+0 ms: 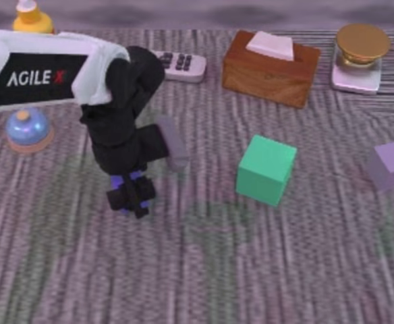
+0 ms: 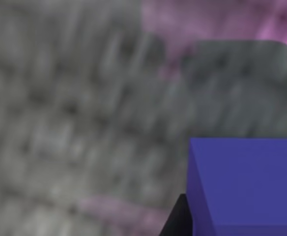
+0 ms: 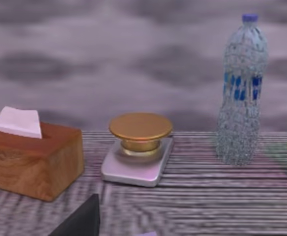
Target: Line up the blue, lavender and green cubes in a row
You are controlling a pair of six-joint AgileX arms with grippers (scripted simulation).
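The blue cube (image 1: 131, 183) is clamped in the left end effector (image 1: 132, 192), well left of the green cube (image 1: 266, 169). It's probably best set down level just beside the green one, leaving room for the lavender cube (image 1: 392, 164).

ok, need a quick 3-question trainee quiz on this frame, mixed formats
1. True or false: the large mint green matte cube lies to the left of the pale greyish lavender matte cube in the top view.
2. Which claw is at the small vivid blue-violet matte cube? A) left B) right C) neither
3. Fill in: the brown wooden tissue box stands between the grey remote control and the ______.

Key:
1. True.
2. A: the left claw is shut on it, left of the green cube.
3. The silver scale with the gold dish.
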